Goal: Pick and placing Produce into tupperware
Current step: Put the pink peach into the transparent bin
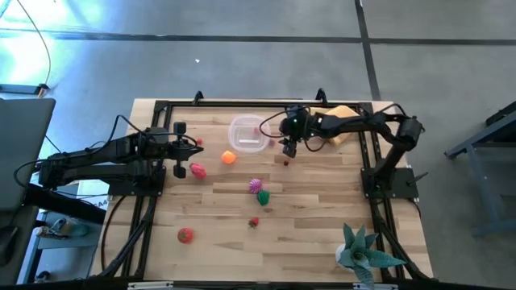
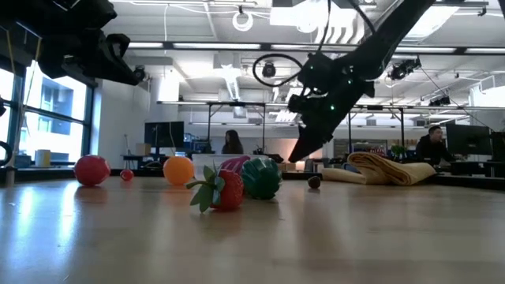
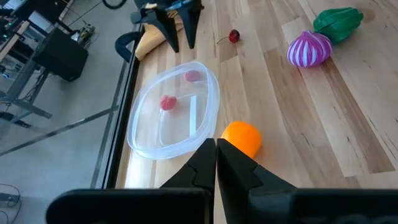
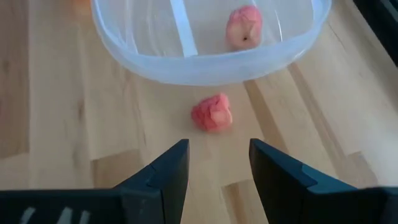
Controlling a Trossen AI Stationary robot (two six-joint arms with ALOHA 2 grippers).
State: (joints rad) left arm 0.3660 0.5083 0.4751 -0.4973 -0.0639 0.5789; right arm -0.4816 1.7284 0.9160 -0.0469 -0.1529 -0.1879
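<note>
Hovering, right tool [image 4: 217, 171]: fingers spread apart above the tabletop [image 1: 306, 234], just beside the container's rim, with a small pink piece [image 4: 212, 112] lying on the wood between tool and container.
Left tool [image 3: 216, 163]: fingers pressed together, holding nothing, poised near the container with the orange [image 3: 241, 138] just beyond its tips.
Container [image 1: 248, 133]: clear and shallow, at the far middle of the tabletop; a pink piece [image 4: 243, 28] sits inside.
Loose produce: orange [image 1: 229, 158] beside the container, pink item [image 1: 197, 170], purple onion [image 1: 255, 185], green vegetable [image 1: 263, 196], strawberry [image 1: 254, 222], red fruit [image 1: 185, 235], cherry [image 3: 234, 36].
Elsewhere: tan cloth [image 1: 342, 121] at the far right, teal plant [image 1: 363, 251] at the near right corner.
</note>
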